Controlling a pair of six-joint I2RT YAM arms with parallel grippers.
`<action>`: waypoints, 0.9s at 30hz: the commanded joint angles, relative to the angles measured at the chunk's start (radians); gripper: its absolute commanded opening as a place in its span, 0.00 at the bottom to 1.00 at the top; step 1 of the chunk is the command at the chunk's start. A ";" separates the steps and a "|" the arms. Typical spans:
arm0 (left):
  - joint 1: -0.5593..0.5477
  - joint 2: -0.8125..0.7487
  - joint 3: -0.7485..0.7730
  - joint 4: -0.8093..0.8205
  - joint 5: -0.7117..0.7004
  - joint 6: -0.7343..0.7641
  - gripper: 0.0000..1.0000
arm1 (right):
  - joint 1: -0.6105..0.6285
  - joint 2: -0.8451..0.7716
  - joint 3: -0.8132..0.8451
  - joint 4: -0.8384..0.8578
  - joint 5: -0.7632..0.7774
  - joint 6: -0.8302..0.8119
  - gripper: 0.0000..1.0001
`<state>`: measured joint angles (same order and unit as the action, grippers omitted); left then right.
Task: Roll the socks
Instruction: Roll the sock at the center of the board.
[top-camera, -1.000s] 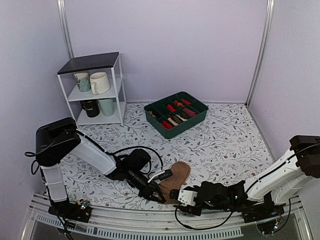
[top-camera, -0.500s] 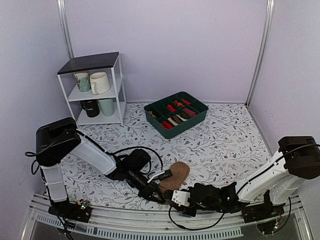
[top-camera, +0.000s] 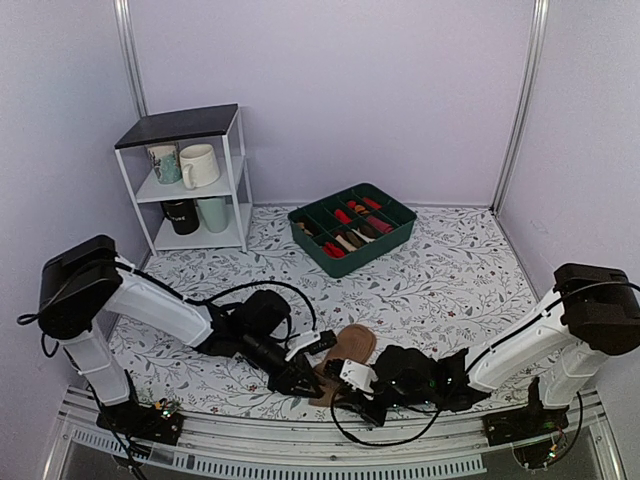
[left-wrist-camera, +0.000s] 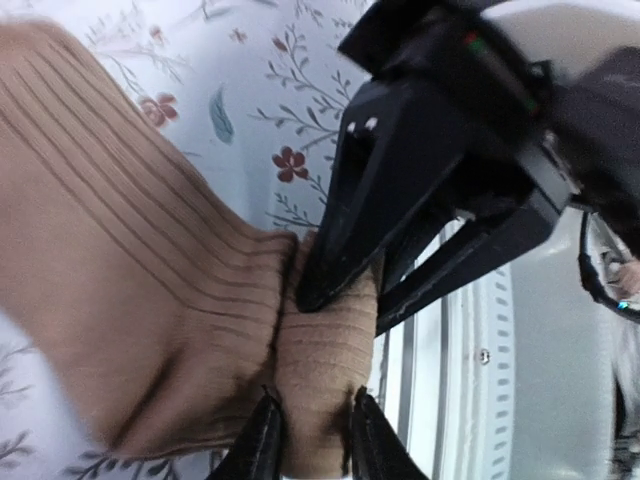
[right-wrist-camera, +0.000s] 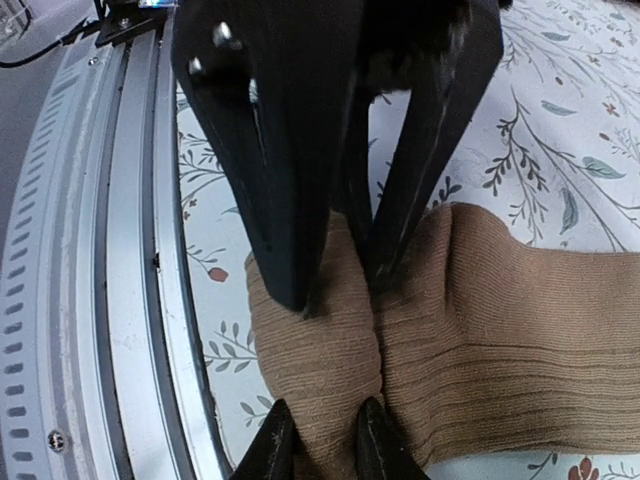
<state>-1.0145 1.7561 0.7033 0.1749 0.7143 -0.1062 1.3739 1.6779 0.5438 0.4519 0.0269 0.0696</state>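
Note:
The tan-brown knit socks (top-camera: 348, 347) lie near the table's front edge, with their near end curled into a small roll (left-wrist-camera: 325, 345). My left gripper (top-camera: 304, 376) is part open and opening at one end of that roll; its fingertips (left-wrist-camera: 262, 442) are at the roll's sides. My right gripper (top-camera: 346, 386) is shut on the roll's other end, facing the left one. In the right wrist view the roll (right-wrist-camera: 315, 345) sits between my own fingertips (right-wrist-camera: 275, 445), and the left gripper's black fingers (right-wrist-camera: 270, 150) reach it from the far side. The flat rest of the socks (right-wrist-camera: 520, 300) extends to the right.
A green divided tray (top-camera: 402, 230) with red, cream and dark rolled socks stands at the back centre. A white shelf (top-camera: 238, 180) with mugs stands at the back left. The metal rail (top-camera: 250, 460) runs along the near edge, close to both grippers.
My right gripper has moved left onto the socks' near end, opposite the left gripper. The left gripper has risen slightly. The socks' near end has curled into a roll.

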 joint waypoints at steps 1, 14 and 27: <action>0.003 -0.152 -0.078 0.022 -0.170 0.083 0.27 | -0.031 0.030 -0.015 -0.239 -0.248 0.084 0.18; -0.087 -0.388 -0.308 0.272 -0.219 0.215 0.50 | -0.222 0.166 0.144 -0.448 -0.557 0.149 0.18; -0.132 -0.216 -0.247 0.236 -0.236 0.262 0.63 | -0.276 0.231 0.221 -0.553 -0.651 0.154 0.18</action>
<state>-1.1168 1.5227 0.4355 0.4034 0.5003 0.1455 1.1027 1.8328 0.8028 0.1230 -0.6392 0.2104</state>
